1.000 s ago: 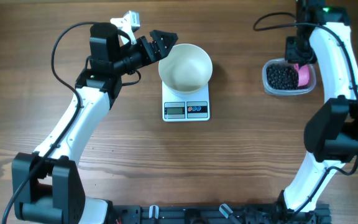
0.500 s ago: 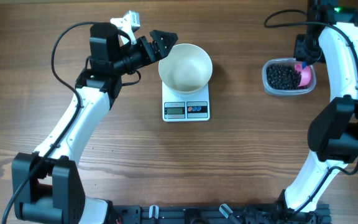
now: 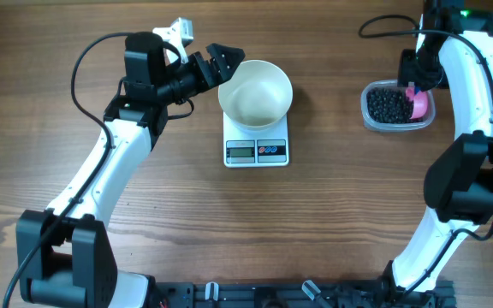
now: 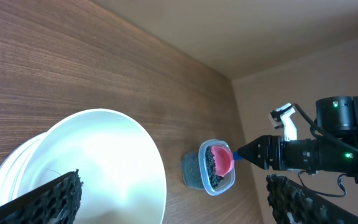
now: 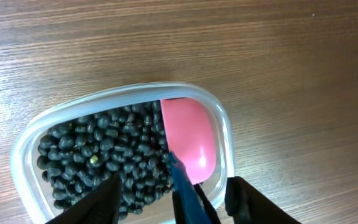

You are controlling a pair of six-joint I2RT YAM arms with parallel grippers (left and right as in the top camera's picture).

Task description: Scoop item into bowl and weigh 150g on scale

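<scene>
Right end effector (image 5: 176, 200) has released the scoop (image 5: 189, 138), we see fingers (image 5: 103, 202) apart astride its handle (image 5: 190, 198) | beans (image 5: 98, 155) in tub (image 5: 22, 149) directly under it | left end effector (image 3: 222, 62) wide, beside bowl (image 3: 255, 91) on scale (image 3: 256, 151)

Brown wood-grain counter (image 3: 332, 222) looks matt, fine streaked grain. Round white bowl (image 3: 255, 92) smooth with a soft sheen; clear plastic tub (image 5: 104, 96) glossy. Small black beans (image 5: 98, 149) glossy, pink plastic scoop (image 5: 190, 140) smooth.
</scene>
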